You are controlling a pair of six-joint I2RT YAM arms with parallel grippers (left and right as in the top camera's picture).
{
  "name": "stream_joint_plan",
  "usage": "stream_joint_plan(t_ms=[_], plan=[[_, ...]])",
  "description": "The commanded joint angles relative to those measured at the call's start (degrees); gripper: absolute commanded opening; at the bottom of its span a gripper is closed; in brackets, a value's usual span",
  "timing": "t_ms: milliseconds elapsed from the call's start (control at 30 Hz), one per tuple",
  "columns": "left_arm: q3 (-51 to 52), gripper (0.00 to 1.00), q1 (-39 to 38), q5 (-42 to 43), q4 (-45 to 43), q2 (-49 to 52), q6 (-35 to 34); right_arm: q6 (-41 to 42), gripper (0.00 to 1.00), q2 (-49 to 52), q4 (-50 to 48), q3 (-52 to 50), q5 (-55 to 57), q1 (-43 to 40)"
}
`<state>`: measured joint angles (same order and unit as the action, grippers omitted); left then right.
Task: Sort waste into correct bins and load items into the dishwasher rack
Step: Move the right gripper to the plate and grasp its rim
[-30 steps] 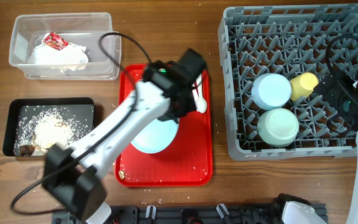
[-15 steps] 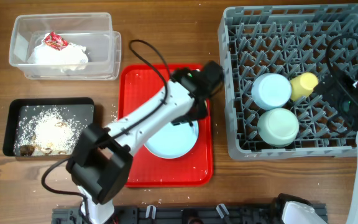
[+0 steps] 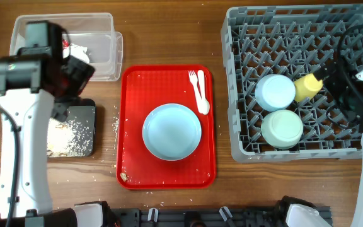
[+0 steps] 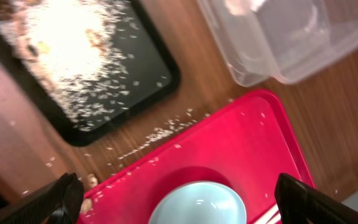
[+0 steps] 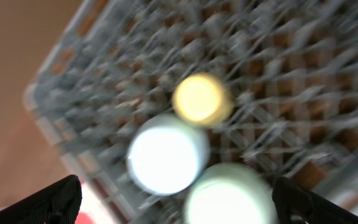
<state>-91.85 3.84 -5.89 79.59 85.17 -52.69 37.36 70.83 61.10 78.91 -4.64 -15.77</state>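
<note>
Nearest the robot's edge of the wooden table (image 3: pixel 229 189), a small brownish food scrap (image 3: pixel 123 177) lies in the near left corner of the flat red serving tray (image 3: pixel 131 94). The round light blue plate (image 3: pixel 172 131) sits flat in the tray's middle, its near part cut off at the bottom of the left wrist view. Farther back, by the tray's far right corner, the small white plastic fork (image 3: pixel 193 78) and small white plastic spoon (image 3: pixel 202 99) lie side by side, their long axes running near to far with a slight slant; the fork's tines point away from the robot, the spoon's bowl toward it. The left gripper (image 4: pixel 178 186) hangs high above the table's left side, jaws spread wide with nothing between them. From overhead the left arm (image 3: pixel 24 145) hides it, along with the left part of the shallow black rectangular tray (image 3: pixel 94 129) of pale crumbs (image 3: pixel 68 135) and most of what lies in the clear plastic rectangular tub (image 3: pixel 103 38) beyond. To the right, in the large square grey plastic crate (image 3: pixel 244 148), the pale green bowl (image 3: pixel 282 128) stands nearest, the light blue bowl (image 3: pixel 275 92) just behind it and the yellow-green cup (image 3: pixel 307 86) just beside that; whether the cup is upright or tipped is hard to tell. The right gripper (image 5: pixel 176 186) is parted and empty above them, its view heavily blurred
</note>
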Motion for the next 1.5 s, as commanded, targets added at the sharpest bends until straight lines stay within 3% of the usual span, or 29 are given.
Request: stream_joint_plan(t_ms=[0,67,167,233,367,467,500,567,633,667,833,1100,1367,1467], plan=[[-0.63,1.0,8.24,-0.17,4.17,-0.72,-0.09,9.38,1.0,0.33,-0.37,0.85,-18.58,-0.07],[-0.63,1.0,10.38,-0.17,5.11,-0.7,-0.09,6.29,0.99,0.33,0.02,0.85,-25.68,0.28],[-0.63,1.0,11.19,-0.17,5.07,-0.7,-0.11,-6.14,0.97,0.33,-4.57,0.85,-34.21,5.86],[-0.63,1.0,11.19,-0.17,5.07,-0.7,-0.11,-10.08,0.98,0.81,-4.48,0.83,-29.24,12.9],[-0.63,1.0,11.19,-0.17,5.07,-0.7,-0.09,-10.19,0.97,4.9,-3.65,-2.29,-13.92,30.71],[-0.63,1.0,11.19,-0.17,5.07,-0.7,-0.09,-10.25,0.97,11.76,-3.32,-3.67,-8.79,39.95],[-0.63,1.0,11.19,-0.17,5.07,-0.7,-0.11,-10.36,0.94,14.71,-3.3,-3.67,-7.74,42.16],[-0.63,1.0,11.19,-0.17,5.07,-0.7,-0.11,-10.36,0.8,20.52,-3.37,-3.67,-6.19,45.31],[-0.63,1.0,11.19,-0.17,5.09,-0.7,-0.09,-10.27,0.65,25.97,-3.43,-3.67,-4.46,47.21],[-0.63,1.0,11.19,-0.17,5.07,-0.7,-0.11,-10.21,0.64,27.98,-3.45,-3.67,-3.85,47.65],[-0.63,1.0,11.19,-0.17,5.07,-0.7,-0.11,-10.45,0.64,36.52,-4.55,-3.67,-3.74,47.82],[-0.63,1.0,11.19,-0.17,5.07,-0.7,-0.11,-11.82,0.61,40.13,-8.44,-3.67,-4.17,48.94],[-0.63,1.0,11.19,-0.17,5.09,-0.7,-0.11,-11.72,0.43,45.29,-10.08,-3.67,-3.98,49.09],[-0.63,1.0,11.19,-0.17,5.07,-0.7,-0.11,-11.26,0.24,47.39,-9.6,-3.67,-4.44,49.09]])
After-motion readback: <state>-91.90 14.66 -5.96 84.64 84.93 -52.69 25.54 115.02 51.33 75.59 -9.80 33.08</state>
